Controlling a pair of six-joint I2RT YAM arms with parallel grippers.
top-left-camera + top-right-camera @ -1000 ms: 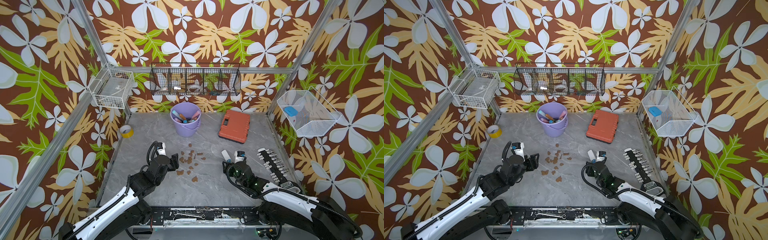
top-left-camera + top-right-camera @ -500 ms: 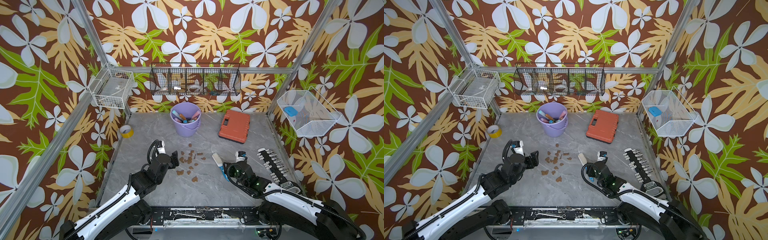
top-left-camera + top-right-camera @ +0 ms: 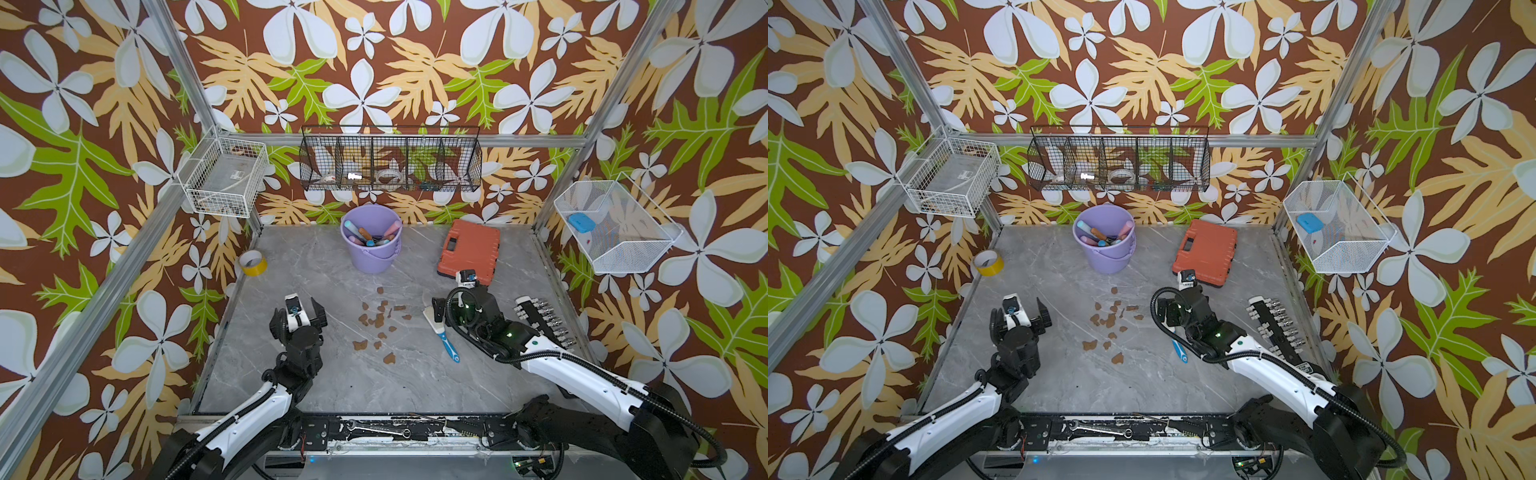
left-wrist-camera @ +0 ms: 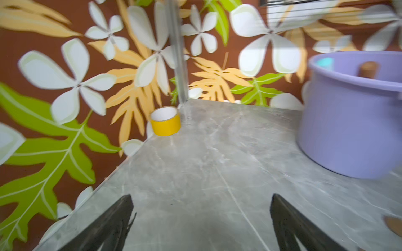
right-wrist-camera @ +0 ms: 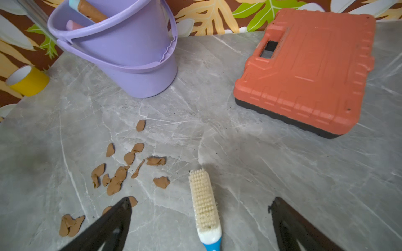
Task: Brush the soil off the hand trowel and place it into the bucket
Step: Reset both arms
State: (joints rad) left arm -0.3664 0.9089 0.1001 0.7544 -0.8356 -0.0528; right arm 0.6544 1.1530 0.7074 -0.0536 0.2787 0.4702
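Bright even light, soft shadows; left wrist view smeared, bucket (image 4: 348, 121) perhaps motion-blurred; edges warped.

One lavender bucket (image 3: 372, 259), holding at least four tool handles (image 3: 365, 232); overlap hides their full number. About thirteen brown soil blobs (image 3: 360, 344), some merged, so the tally is approximate. One brush (image 3: 439, 332). One orange case (image 3: 469, 251). One yellow tape roll (image 3: 252, 263). One socket rail (image 3: 538, 319). One wrench (image 3: 380, 429). Three wire baskets: one white basket on the left wall (image 3: 224, 183), one white basket on the right wall (image 3: 615, 232), one black basket (image 3: 390, 166) divided into five compartments.
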